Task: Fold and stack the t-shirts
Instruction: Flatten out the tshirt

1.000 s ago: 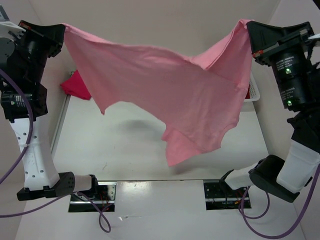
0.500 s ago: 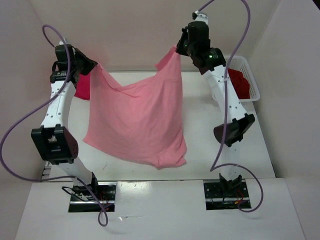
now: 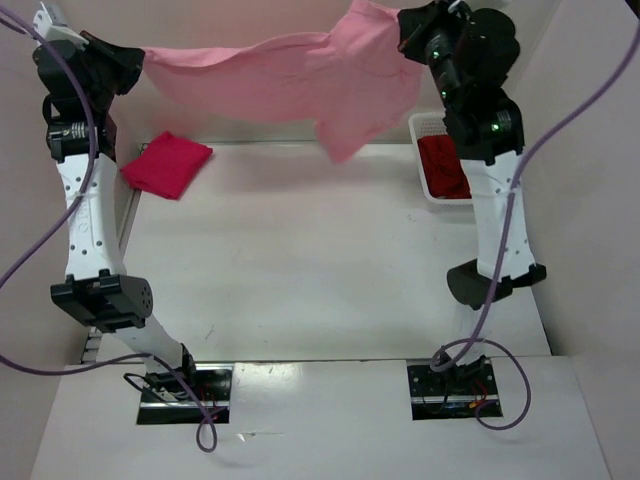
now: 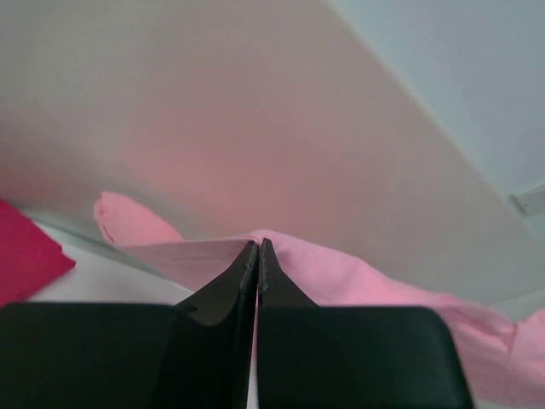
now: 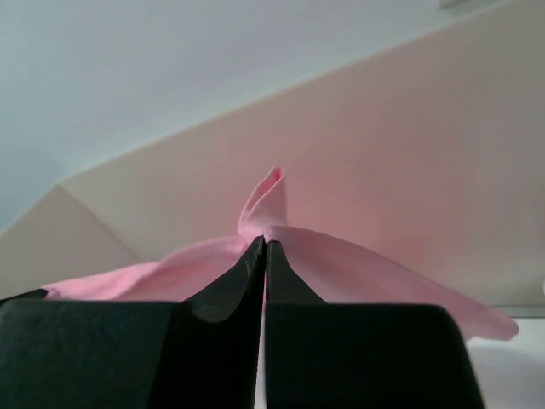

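Note:
A light pink t-shirt (image 3: 290, 70) hangs stretched high over the far side of the table, held at both ends. My left gripper (image 3: 138, 60) is shut on its left corner, and the left wrist view shows the cloth (image 4: 341, 273) pinched between the closed tips (image 4: 258, 247). My right gripper (image 3: 402, 28) is shut on the right corner, with the cloth (image 5: 358, 273) bunched at its tips (image 5: 264, 243). A crimson-magenta t-shirt (image 3: 167, 164) lies folded at the table's far left. A dark red t-shirt (image 3: 442, 166) sits in the basket.
The white lattice basket (image 3: 424, 128) stands at the far right of the table (image 3: 320, 270), partly behind my right arm (image 3: 492, 200). Both arms reach up tall from their bases. Pale walls close in the back and sides.
Both arms swung through large moves with the pink shirt. It hung down spread over the table half a second ago; now it is lifted high and stretched toward the back wall.

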